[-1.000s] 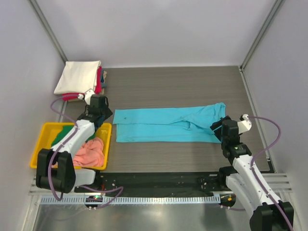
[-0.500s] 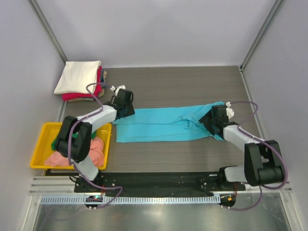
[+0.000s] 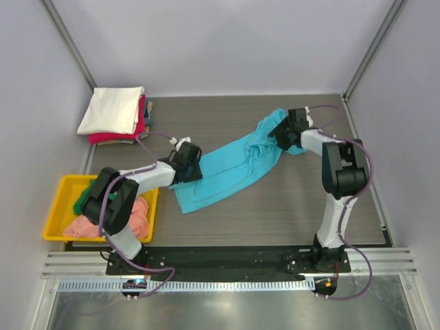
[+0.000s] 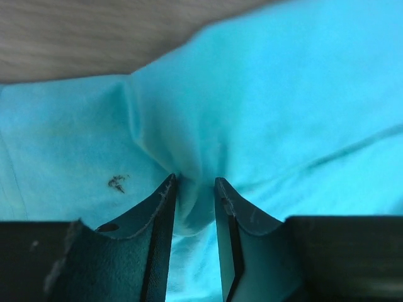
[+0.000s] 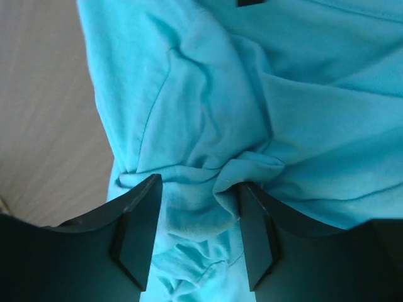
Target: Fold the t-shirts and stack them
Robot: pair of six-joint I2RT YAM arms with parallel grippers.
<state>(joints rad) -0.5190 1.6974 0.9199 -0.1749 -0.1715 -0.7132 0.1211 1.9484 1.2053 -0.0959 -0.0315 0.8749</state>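
2 white-black arms, purple cables

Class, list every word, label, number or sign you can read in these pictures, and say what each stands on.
No text can be read.
The turquoise shirt bears only a small dark mark, too blurred to tell whether it is print.
The yellow tray and the folded stack show no lettering.

Lab booth — blank grey walls

Bright even light, soft wrist-view focus
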